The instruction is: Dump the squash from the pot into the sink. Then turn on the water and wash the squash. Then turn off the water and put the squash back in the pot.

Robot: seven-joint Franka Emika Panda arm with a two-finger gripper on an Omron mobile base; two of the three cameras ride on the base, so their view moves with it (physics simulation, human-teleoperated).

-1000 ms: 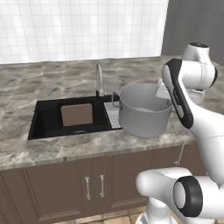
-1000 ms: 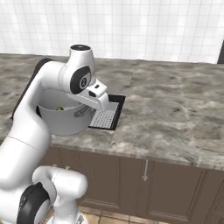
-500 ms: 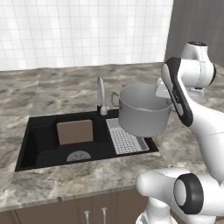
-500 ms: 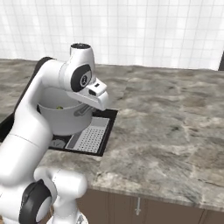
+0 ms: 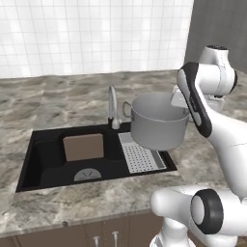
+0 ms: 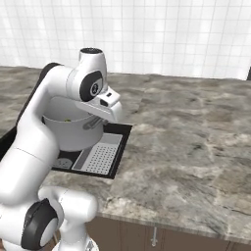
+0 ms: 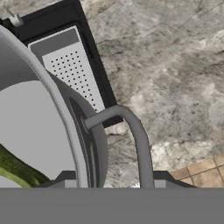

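Observation:
The grey pot (image 5: 158, 123) hangs in the air over the right end of the black sink (image 5: 48, 164), above the strainer tray. My gripper (image 6: 93, 123) is shut on the pot's right loop handle (image 7: 133, 127). In the hand view the gripper (image 7: 113, 181) sits at the bottom, with the handle running down between its tips. The pot (image 6: 72, 132) stays upright. The yellow-green squash (image 6: 68, 119) lies on the pot's floor. In the hand view the squash (image 7: 16, 169) shows inside the rim at the lower left.
A grey perforated strainer tray (image 5: 142, 157) fills the sink's right end. A brown block (image 5: 83, 146) stands in the basin above the round drain (image 5: 88, 174). The faucet (image 5: 112, 105) rises behind the sink, left of the pot. Marble counter (image 6: 186, 147) stretches to the right.
The whole picture has shifted, so the cameras have moved and the sink looks nearer. The pot has stayed in my gripper, upright, by the sink's right end.

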